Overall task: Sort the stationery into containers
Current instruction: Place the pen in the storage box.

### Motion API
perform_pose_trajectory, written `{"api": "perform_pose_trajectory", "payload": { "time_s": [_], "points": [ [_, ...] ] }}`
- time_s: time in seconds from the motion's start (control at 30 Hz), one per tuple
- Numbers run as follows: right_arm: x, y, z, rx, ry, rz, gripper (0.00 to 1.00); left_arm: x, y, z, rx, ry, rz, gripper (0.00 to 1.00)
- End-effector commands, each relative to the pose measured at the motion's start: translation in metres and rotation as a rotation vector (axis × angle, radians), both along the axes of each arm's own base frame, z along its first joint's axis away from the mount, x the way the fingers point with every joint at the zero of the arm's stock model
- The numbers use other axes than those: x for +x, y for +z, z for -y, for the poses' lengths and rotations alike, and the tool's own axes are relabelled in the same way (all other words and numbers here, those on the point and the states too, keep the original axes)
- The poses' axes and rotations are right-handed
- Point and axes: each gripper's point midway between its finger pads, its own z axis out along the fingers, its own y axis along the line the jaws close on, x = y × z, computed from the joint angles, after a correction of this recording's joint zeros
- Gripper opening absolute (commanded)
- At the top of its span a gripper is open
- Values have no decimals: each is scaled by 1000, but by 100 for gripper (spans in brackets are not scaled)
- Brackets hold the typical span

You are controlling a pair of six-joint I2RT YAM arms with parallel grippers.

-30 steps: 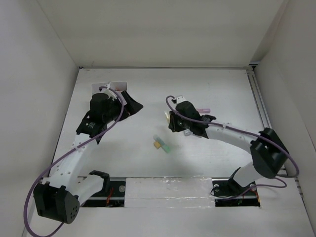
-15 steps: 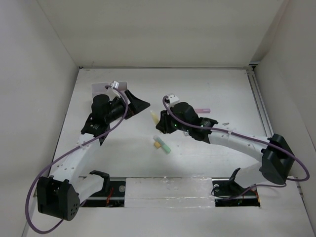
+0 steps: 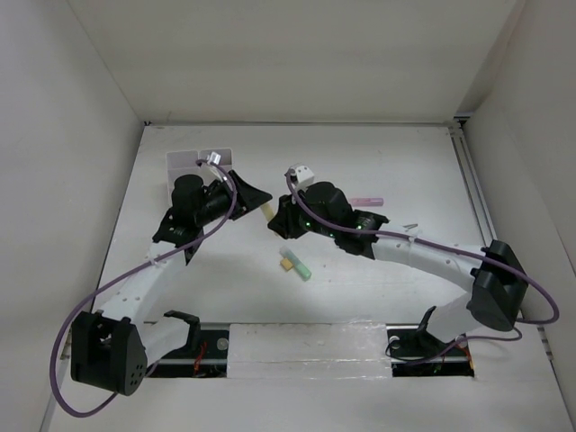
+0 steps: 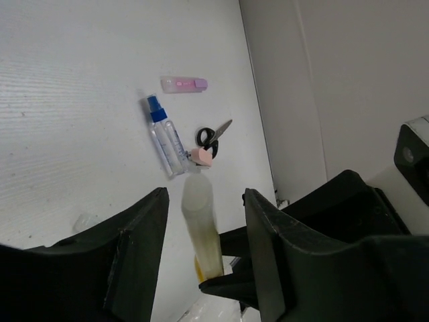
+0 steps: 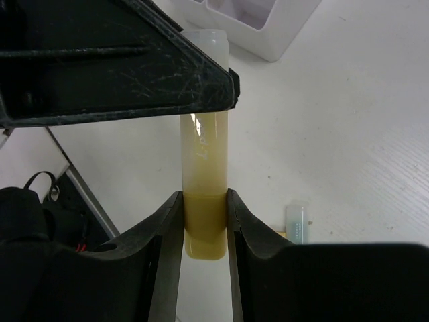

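Observation:
A yellow highlighter (image 5: 204, 147) stands up between the fingers of my right gripper (image 5: 204, 201), which is shut on its lower end. Its pale capped end reaches between the jaws of my left gripper (image 4: 204, 198), with a gap on each side, so the left gripper is open. In the top view the two grippers meet at mid-table, left gripper (image 3: 256, 194) and right gripper (image 3: 277, 217), with the highlighter (image 3: 266, 212) between them. The white organiser tray (image 3: 184, 161) sits at the far left, behind the left arm.
A green highlighter (image 3: 297, 264) lies beside a small tan eraser (image 3: 286, 265) at the centre. A pink highlighter (image 4: 184, 84), a blue-capped bottle (image 4: 166, 144), black-handled scissors (image 4: 213, 134) and a pink eraser (image 4: 201, 157) lie further right, under the right arm.
My right arm has carried the yellow highlighter leftward into the left gripper's jaws. The left gripper has turned towards it and its jaws have narrowed.

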Motion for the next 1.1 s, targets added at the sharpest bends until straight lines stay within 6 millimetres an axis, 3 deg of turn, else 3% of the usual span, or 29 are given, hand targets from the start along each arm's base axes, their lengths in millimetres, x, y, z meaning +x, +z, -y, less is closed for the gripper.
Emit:
{"api": "perform_pose_trajectory", "payload": {
  "time_s": [0.0, 0.03, 0.07, 0.17, 0.23, 0.33, 0.37, 0.4, 0.5, 0.53, 0.7, 0.73, 0.77, 0.83, 0.87, 0.9, 0.93, 0.97, 1.0, 1.03, 1.07],
  "points": [
    [6, 39, -23, 97, 16, 78, 0, -1, 16, 6, -29, -41, 72, 44],
    [3, 39, -24, 96, 17, 80, 0, 1, 15, 7, -35, -39, 66, 39],
    [6, 43, -29, 103, 17, 85, 0, 0, 20, 9, -45, -56, 87, 25],
    [13, 44, -32, 104, -5, 95, 0, -2, 20, 11, -58, -75, 82, 0],
    [15, 44, -31, 107, -21, 91, 1, 1, 17, 10, -39, -68, 77, 0],
    [22, 44, -27, 98, -63, 103, 30, 8, 24, 7, -16, -35, 87, 0],
    [24, 49, -24, 104, -81, 114, 61, 8, 24, 5, -4, -26, 97, 0],
    [23, 44, -23, 94, -81, 107, 72, 10, 26, 3, 10, -15, 101, 0],
    [22, 43, -17, 86, -89, 118, 95, 17, 31, -2, 42, 23, 115, 0],
    [22, 41, -13, 74, -96, 126, 98, 21, 36, -4, 56, 37, 135, 0],
    [15, 32, 17, 35, -151, 127, 100, 55, 44, -38, 205, 258, 151, 0],
    [15, 32, 24, 32, -171, 134, 100, 62, 34, -46, 248, 297, 112, 0],
    [9, 32, 35, 36, -180, 139, 100, 72, 48, -53, 270, 344, 135, 0],
    [4, 32, 47, 35, -190, 143, 100, 95, 45, -82, 339, 484, 103, 0],
    [0, 24, 53, 16, -189, 133, 100, 103, 58, -94, 357, 546, 105, 0],
    [-4, 35, 60, 39, -188, 154, 100, 110, 61, -106, 380, 597, 94, 0],
    [-7, 28, 67, 14, -195, 145, 100, 123, 67, -129, 427, 700, 66, 0],
    [-9, 33, 71, 23, -196, 149, 100, 125, 48, -140, 491, 737, 16, 0],
    [-14, 37, 78, 35, -196, 156, 100, 134, 71, -148, 497, 793, 39, 0],
    [-14, 37, 84, 35, -206, 156, 100, 139, 71, -170, 549, 893, 17, 0],
    [-17, 37, 88, 34, -206, 155, 100, 149, 59, -181, 595, 930, -26, 0]
  ]
}}
